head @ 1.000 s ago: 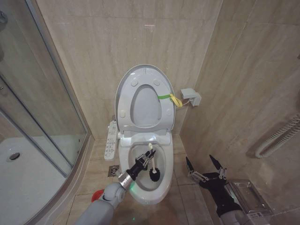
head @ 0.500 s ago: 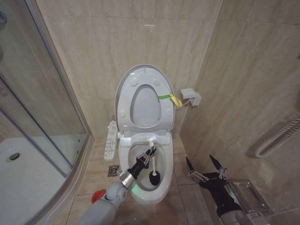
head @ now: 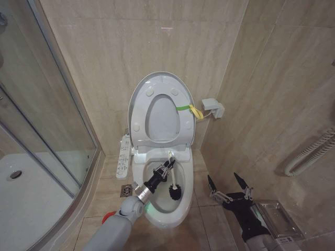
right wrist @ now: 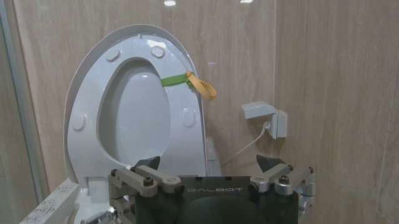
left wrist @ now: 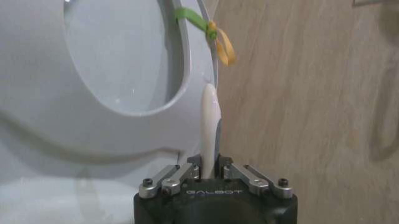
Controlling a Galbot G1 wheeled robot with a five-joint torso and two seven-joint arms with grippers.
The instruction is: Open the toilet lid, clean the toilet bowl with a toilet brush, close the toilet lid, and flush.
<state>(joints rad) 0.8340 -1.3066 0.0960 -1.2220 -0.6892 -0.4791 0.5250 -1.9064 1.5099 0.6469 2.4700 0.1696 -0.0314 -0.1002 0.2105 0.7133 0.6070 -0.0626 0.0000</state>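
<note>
Brush [head: 172,184] clamped by left pincer [head: 166,167], inside bowl [head: 180,212] rim, lid [head: 138,99] upright.

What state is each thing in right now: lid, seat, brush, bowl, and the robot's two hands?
toilet lid: raised, against the wall.
seat: raised with the lid.
toilet bowl: uncovered.
toilet brush: held, black head down inside the bowl.
left hand: shut on the brush handle.
right hand: open, holding nothing, beside the toilet.

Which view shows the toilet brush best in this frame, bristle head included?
The head view: the whole toilet brush shows there, black bristle head down in the toilet bowl, handle gripped by the left gripper. The left wrist view gives just the white handle rising from the shut fingers. The right wrist view faces the raised toilet lid instead.
</note>
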